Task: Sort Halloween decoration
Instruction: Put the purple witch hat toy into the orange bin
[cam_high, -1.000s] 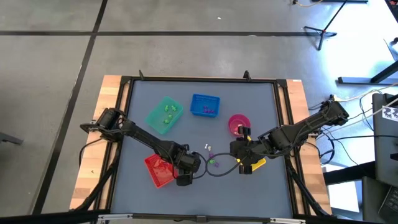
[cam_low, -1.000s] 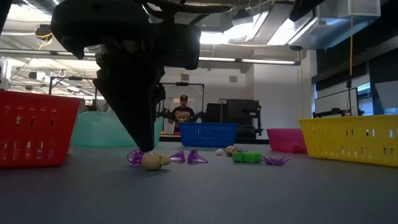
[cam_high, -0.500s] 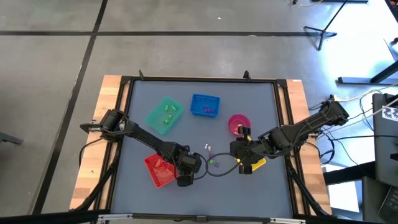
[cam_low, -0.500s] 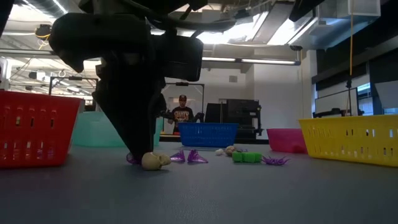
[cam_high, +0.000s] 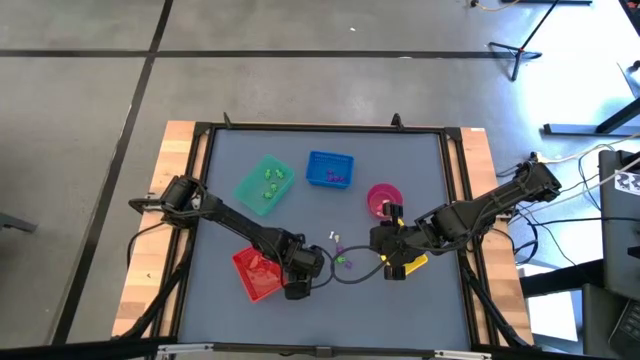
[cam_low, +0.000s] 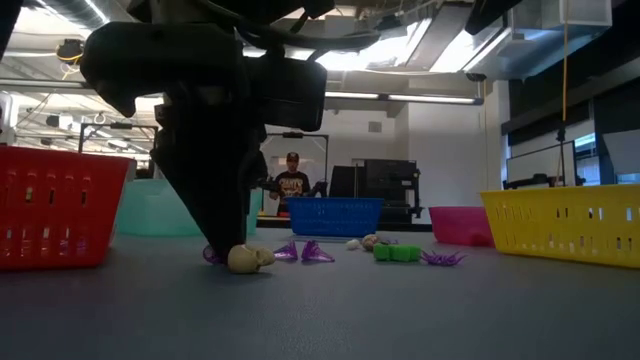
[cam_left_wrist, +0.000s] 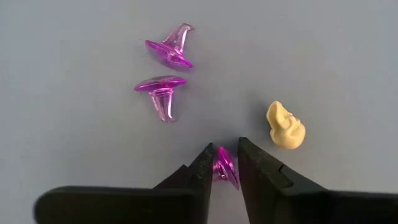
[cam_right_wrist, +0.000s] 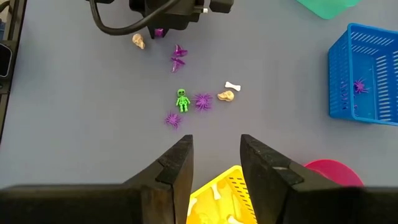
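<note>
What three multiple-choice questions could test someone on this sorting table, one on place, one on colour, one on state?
1. Where is the left pincer?
A. beside the red tray
B. over the blue tray
C. above the pink bowl

2. What colour is the trinket between its fingers?
A. green
B. purple
C. white

3. How is the right pincer?
A. gripping a skull
B. shut empty
C. open

Answers:
A, it stands down by the red tray.
B, a purple hat sits there.
C, its fingers stand apart above the yellow tray.

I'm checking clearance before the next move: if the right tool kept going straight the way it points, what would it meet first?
Probably the small spiky purple trinket on the grey table, with the tiny green skeleton figure just beyond; the right tool stands open above the yellow plastic tray. Depth is uncertain.
</note>
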